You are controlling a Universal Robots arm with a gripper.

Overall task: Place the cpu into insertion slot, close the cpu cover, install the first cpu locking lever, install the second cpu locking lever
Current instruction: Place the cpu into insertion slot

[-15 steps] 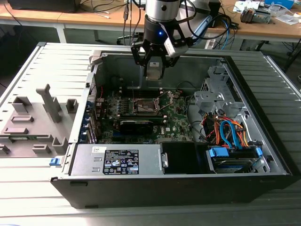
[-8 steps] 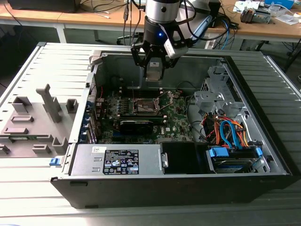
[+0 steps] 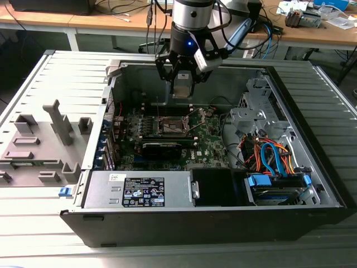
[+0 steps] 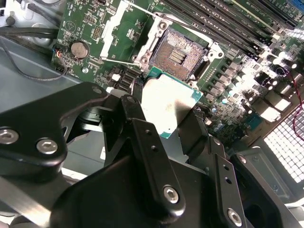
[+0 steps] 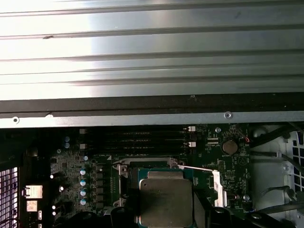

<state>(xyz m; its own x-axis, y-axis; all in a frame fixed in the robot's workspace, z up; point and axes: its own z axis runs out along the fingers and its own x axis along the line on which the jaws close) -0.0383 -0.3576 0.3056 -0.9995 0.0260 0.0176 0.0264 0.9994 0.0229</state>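
Note:
In the exterior view my gripper [image 3: 181, 88] hangs inside the open computer case, a little above the motherboard. It is shut on the cpu [image 3: 182, 86], a silver square plate on a green board. In the second wrist view the cpu [image 4: 168, 102] sits clamped between two black fingers [image 4: 142, 137]. The insertion slot [image 4: 178, 52] lies just beyond it, with its dark pin field bare. The cpu cover [image 4: 121, 28] stands swung open beside the slot. In the first wrist view the cpu [image 5: 166, 199] hides most of the slot [image 5: 152, 164]. The slot [image 3: 174, 124] lies below the gripper.
A long black card [image 3: 162, 148] lies just in front of the slot. Memory slots [image 4: 228, 28] run along one side of it. The power supply [image 3: 139, 190] and a drive cage with coloured cables [image 3: 273, 162] fill the case front. Grey fixtures [image 3: 44, 139] stand outside, at the exterior view's left.

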